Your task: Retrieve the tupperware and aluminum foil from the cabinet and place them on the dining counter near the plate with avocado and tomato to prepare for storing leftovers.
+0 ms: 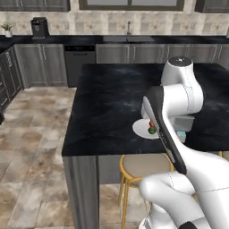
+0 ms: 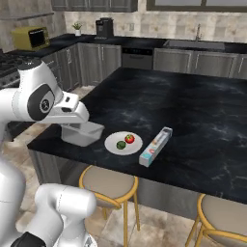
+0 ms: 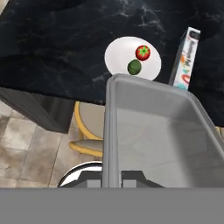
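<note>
Tupperware [image 2: 82, 133] held in the air, on the near side of the plate with avocado and tomato [image 2: 123, 143]; aluminum foil [image 2: 156, 146] just right of the plate. Hand view alone looks into the tub, past a stool [image 3: 87, 131]. Arm bent low over it. Fingers [image 3: 121, 178] astride its near wall, seemingly clamped.
</note>
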